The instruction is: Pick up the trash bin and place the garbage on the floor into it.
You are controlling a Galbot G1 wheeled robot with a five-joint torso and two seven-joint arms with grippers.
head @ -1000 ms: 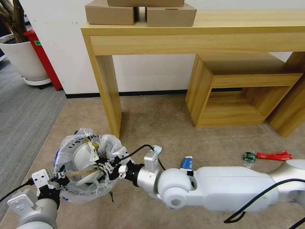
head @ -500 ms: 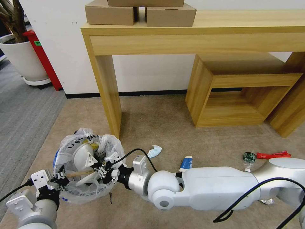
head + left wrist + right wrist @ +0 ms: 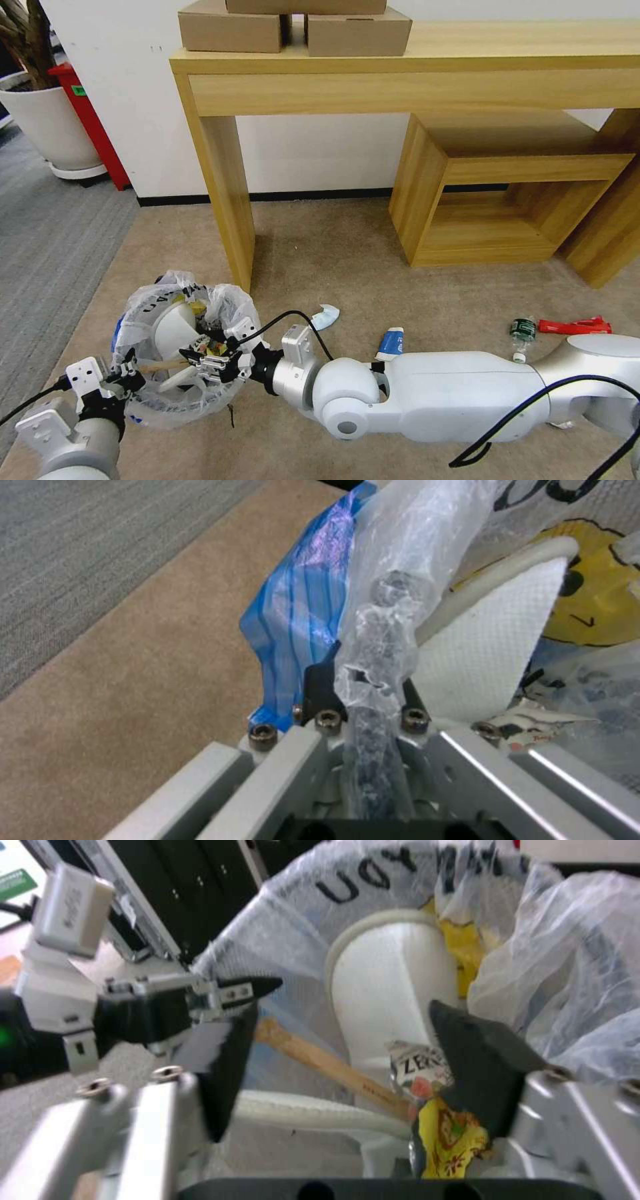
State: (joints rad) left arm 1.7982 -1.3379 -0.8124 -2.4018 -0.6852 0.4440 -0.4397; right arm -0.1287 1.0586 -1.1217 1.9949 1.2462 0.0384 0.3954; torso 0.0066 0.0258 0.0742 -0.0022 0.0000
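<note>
At the lower left of the head view, the left claw [image 3: 127, 380] pinches the near rim of the trash bin [image 3: 183, 353], its crinkly bag caught between the fingers. The right claw [image 3: 215, 353] hangs spread wide over the bin's mouth, a yellow wrapper [image 3: 448, 1135] by one finger. On the carpet at the lower right lie five pieces: a blue-white wrapper [image 3: 325, 317], a blue-white tube [image 3: 390, 343], one green bottle [image 3: 523, 329], one red packet [image 3: 575, 326] and a silvery scrap partly hidden by the right arm. All look light; the wrappers will crumple, so pinch their middles.
</note>
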